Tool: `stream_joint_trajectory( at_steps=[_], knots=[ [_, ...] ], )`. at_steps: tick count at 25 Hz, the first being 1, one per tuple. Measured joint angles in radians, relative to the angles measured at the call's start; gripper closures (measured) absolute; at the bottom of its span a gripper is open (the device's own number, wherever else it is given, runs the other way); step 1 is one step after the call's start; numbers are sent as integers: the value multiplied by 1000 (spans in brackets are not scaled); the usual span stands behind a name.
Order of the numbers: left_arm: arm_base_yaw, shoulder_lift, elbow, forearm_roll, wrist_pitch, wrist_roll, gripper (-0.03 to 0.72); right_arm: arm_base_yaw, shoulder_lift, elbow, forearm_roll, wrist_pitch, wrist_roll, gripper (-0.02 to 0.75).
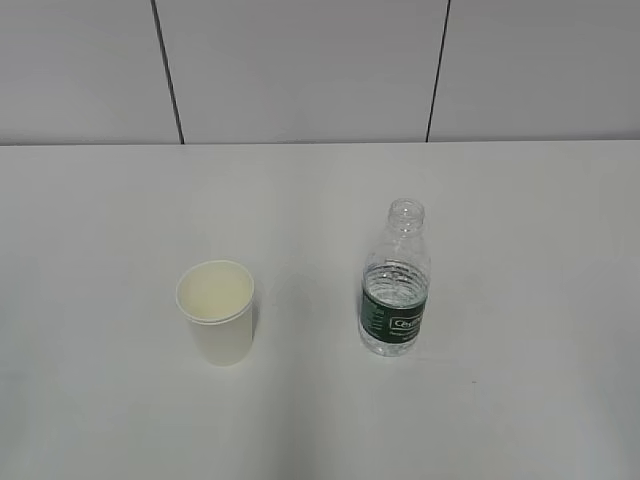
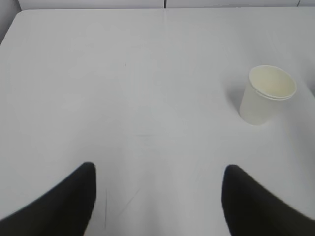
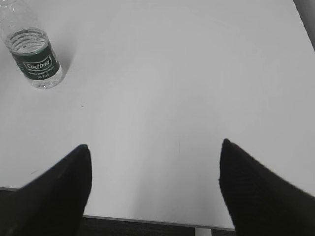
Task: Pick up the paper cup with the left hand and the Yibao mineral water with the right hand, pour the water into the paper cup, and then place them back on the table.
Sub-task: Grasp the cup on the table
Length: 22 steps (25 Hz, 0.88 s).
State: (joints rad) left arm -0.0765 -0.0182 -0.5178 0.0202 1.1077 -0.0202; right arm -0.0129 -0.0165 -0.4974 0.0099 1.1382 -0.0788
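The opening step, the reach, is just getting under way: nothing is being held, and both task things are standing upright on the white surface [image 1: 520, 200]. The paper cup [image 1: 216, 311] is sitting left of centre in the exterior view, empty as far as can be seen, and the Yibao mineral water [image 1: 395, 283] is standing well apart to its right, capless, with water filling it to about the top of its green label.

The left end effector [image 2: 157, 184] is hovering with its fingers spread wide, the cup lying ahead and off to its right. The right end effector [image 3: 155, 167] is likewise spread, near the surface's front edge, with the bottle far ahead at its upper left.

Judging from this, each arm is needing to swing inward and advance, bringing its fingers to either side of its target at mid-height before closing; the thin cup is probably calling for a gentle squeeze, and the open bottle for staying upright while lifting
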Motion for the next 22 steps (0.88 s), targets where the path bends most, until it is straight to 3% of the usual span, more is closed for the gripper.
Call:
stream_joint_trajectory(
  at_steps=[22],
  knots=[
    [0, 0, 0, 0, 0, 0, 160, 0, 0, 0, 0, 0, 0, 146]
  ],
)
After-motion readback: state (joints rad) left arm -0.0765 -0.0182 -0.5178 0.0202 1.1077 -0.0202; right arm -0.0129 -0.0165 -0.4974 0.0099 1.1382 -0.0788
